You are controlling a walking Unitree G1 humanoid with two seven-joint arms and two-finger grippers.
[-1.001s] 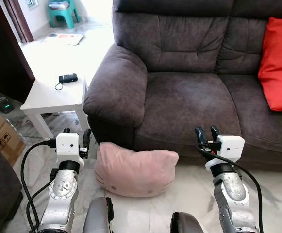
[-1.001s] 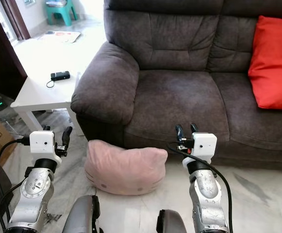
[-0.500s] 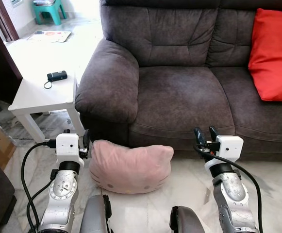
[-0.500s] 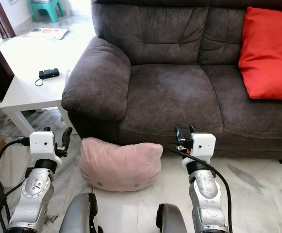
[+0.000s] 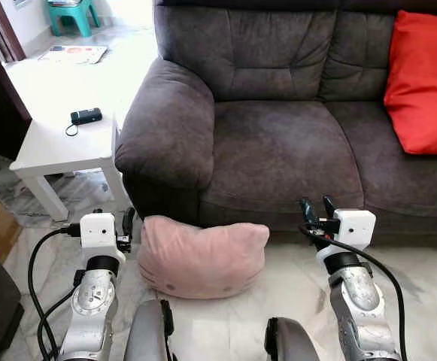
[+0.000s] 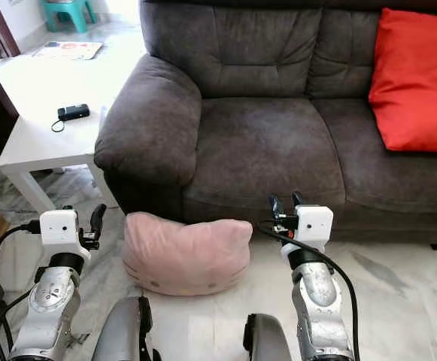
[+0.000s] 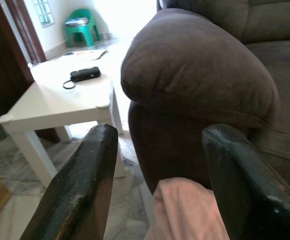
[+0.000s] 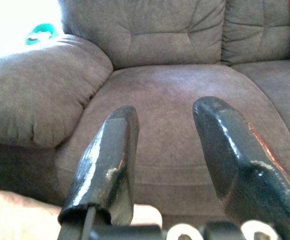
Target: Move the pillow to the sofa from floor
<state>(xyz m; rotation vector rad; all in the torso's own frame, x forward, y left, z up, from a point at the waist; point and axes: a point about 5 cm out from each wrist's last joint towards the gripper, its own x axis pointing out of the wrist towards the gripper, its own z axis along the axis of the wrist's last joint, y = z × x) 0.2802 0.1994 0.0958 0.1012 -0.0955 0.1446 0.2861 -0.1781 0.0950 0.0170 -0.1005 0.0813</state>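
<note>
- Left claw (image 5: 125, 222): raised just beside the left end of the pillow, apart from it, fingers spread wide with nothing between them; its wrist view looks at the sofa armrest.
- Right claw (image 5: 317, 211): up in front of the seat's front edge, to the right of the pillow, fingers wide apart, holding nothing.
- Soft pink fabric pillow with a cat face (image 5: 201, 248): on the pale marble floor (image 5: 421, 286), against the foot of the sofa, below the seat and the left armrest, between the two claws.
- Dark brown-grey suede sofa (image 5: 278, 143): a red cushion (image 5: 423, 83) leans in its right corner.
- White low tabletop (image 5: 56, 139): left of the armrest, carrying a small black device with a cord (image 5: 86, 116).
- Teal plastic stool (image 5: 74, 13): far back left.
</note>
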